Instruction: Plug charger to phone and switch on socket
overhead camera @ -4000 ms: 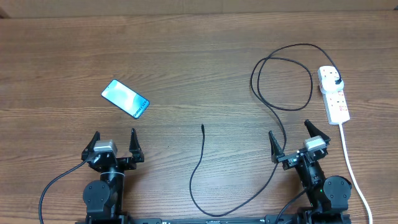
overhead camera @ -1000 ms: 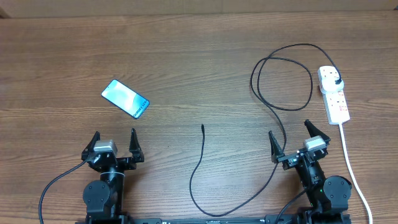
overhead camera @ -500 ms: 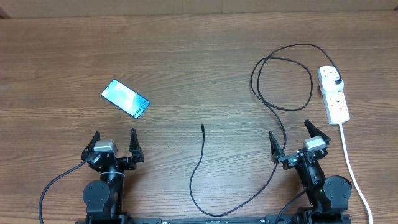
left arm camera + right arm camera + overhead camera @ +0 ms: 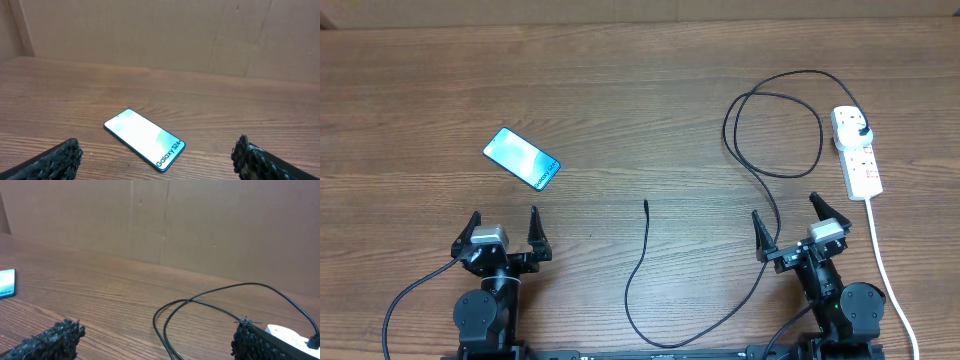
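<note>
Both grippers are released. The left gripper [image 4: 504,216] and the right gripper [image 4: 785,208] each have their jaws spread wide with nothing between them, and both are held up above the near edge of the wooden table [image 4: 620,90].

From the overhead view I see the charger [image 4: 648,228] as the longest thing out there. Its black cable leaves the far right, makes a loose loop, passes just beside the right gripper's inner finger, sweeps along the near edge and climbs back up to the middle of the table.

The socket [image 4: 857,152] lies flat on the right side, just beyond the right gripper. Its white cord [image 4: 886,262] trails toward me past that arm.

The phone [image 4: 522,158] lies flat and slanted on the left half, beyond the left gripper and apart from it, with its screen lit and facing up.

The charger's black plug [image 4: 861,131] sits in the far end of the socket. The connector tip [image 4: 646,204] lies loose mid-table, well apart from the phone.
</note>
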